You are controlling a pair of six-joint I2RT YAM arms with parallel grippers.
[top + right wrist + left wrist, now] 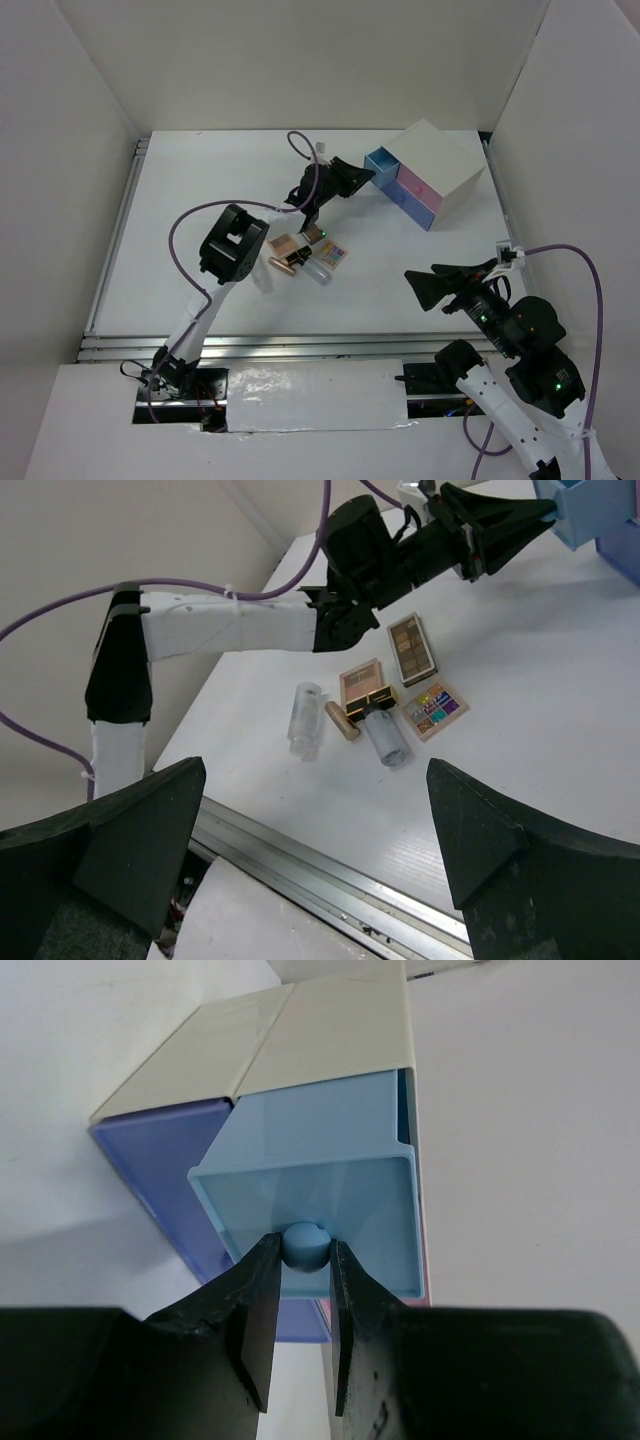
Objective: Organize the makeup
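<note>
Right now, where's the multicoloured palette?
Top view, mid-table: the multicoloured palette lies at the right end of the makeup cluster, beside a clear tube.

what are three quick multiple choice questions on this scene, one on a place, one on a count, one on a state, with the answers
1. Where are the left fingers?
A on the knob of the blue drawer
B over the makeup
C by the right arm's base

2. How many flat palettes lie on the table?
A one
B three
C five

3. How do the right fingers stand?
A shut on a tube
B shut on a lipstick
C wide open, empty

Answers:
1 A, the left wrist view shows them pinching the knob.
2 B, brown, peach and multicoloured ones lie close together.
3 C, a wide gap with nothing between them.
</note>
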